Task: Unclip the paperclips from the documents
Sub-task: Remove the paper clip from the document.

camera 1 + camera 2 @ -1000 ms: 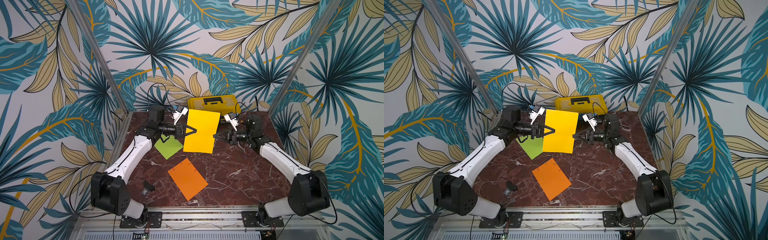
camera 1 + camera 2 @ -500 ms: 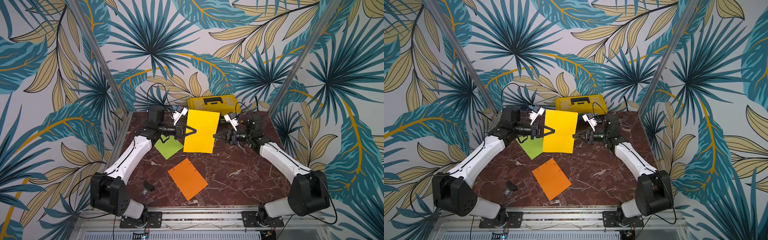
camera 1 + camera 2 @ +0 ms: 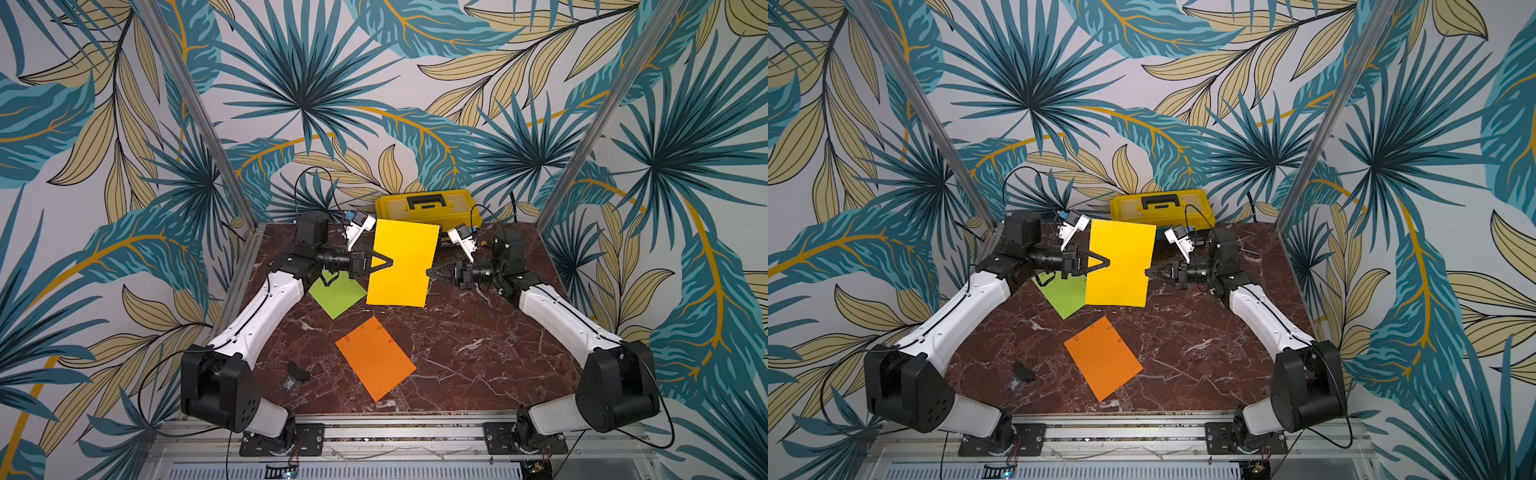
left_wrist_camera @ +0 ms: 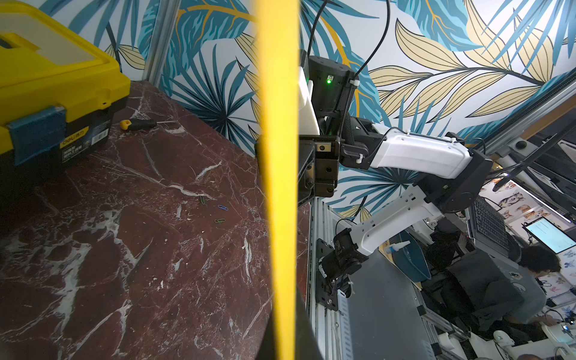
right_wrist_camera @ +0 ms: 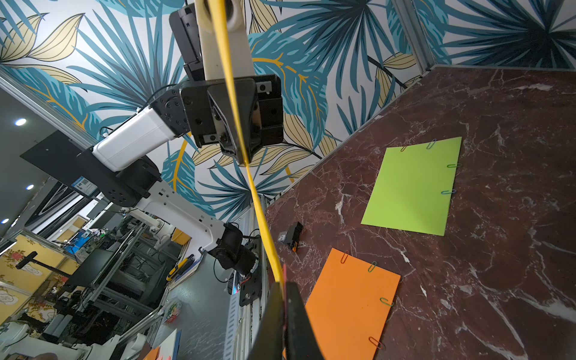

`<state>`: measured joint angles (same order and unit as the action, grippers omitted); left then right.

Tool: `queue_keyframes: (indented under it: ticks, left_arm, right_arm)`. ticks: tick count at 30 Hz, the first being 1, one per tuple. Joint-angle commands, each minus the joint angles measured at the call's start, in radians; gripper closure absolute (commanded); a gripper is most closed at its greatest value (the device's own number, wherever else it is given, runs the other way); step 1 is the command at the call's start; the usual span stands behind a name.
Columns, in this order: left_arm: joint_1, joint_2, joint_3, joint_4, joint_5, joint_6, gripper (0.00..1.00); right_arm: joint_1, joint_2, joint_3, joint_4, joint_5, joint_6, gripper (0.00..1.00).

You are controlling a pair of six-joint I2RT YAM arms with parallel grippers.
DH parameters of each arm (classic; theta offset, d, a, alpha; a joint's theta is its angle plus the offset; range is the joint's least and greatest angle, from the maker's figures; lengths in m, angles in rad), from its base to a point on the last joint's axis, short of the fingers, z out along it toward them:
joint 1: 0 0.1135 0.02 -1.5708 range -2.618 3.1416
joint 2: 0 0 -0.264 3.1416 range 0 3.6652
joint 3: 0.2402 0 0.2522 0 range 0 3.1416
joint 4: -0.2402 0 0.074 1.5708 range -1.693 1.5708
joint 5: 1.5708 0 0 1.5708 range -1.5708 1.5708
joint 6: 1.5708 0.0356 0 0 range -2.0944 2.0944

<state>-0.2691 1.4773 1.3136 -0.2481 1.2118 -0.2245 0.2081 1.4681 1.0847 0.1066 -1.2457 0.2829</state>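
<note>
Both top views: my left gripper (image 3: 390, 262) and right gripper (image 3: 428, 273), forearms level, pinch opposite edges of the raised yellow sheet (image 3: 405, 249), mid-unclipping; left wrist: sheet edge-on, loose paperclips (image 4: 221, 207) on the tabletop (image 4: 124, 249); right wrist: closed tips bite a red sliver (image 5: 284, 280), likely a clip, needing a straight outward pull.

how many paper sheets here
3: yellow sheet held up between left claw and right claw; lime green sheet flat below the left claw; orange sheet flat nearer the front.

Nothing has visibly moved: left gripper (image 3: 390, 262), right gripper (image 3: 428, 272) and yellow sheet (image 3: 405, 262) sit as before.
</note>
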Motion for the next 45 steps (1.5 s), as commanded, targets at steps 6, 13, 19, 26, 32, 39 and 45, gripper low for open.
queue_keyframes:
  ticks: [6, 13, 19, 26, 32, 39, 45]
  left_arm:
    - [0.024, -0.047, -0.015, 0.02, 0.009, 0.017, 1.0]
    - [0.025, -0.049, -0.016, 0.02, 0.01, 0.017, 1.0]
    - [0.027, -0.051, -0.016, 0.02, 0.01, 0.017, 1.0]
    - [0.03, -0.05, -0.013, 0.02, 0.011, 0.019, 1.0]
    - [0.033, -0.048, -0.011, 0.02, 0.008, 0.022, 1.0]
    - [0.033, -0.039, -0.024, 0.02, 0.004, 0.025, 1.0]
    - [0.031, -0.035, -0.042, 0.02, 0.002, 0.034, 1.0]
  right_arm:
    - [-0.023, -0.02, 0.008, -0.033, 0.031, -0.02, 0.93]
    - [-0.026, -0.023, 0.007, -0.033, 0.032, -0.02, 0.93]
    - [-0.027, -0.023, 0.009, -0.033, 0.033, -0.02, 0.94]
    - [-0.03, -0.022, 0.011, -0.047, 0.049, -0.028, 0.94]
    - [-0.042, -0.03, 0.006, -0.129, 0.116, -0.075, 0.94]
    - [-0.084, -0.047, -0.06, -0.174, 0.266, -0.045, 0.94]
    - [-0.172, -0.043, -0.164, -0.223, 0.451, 0.021, 0.94]
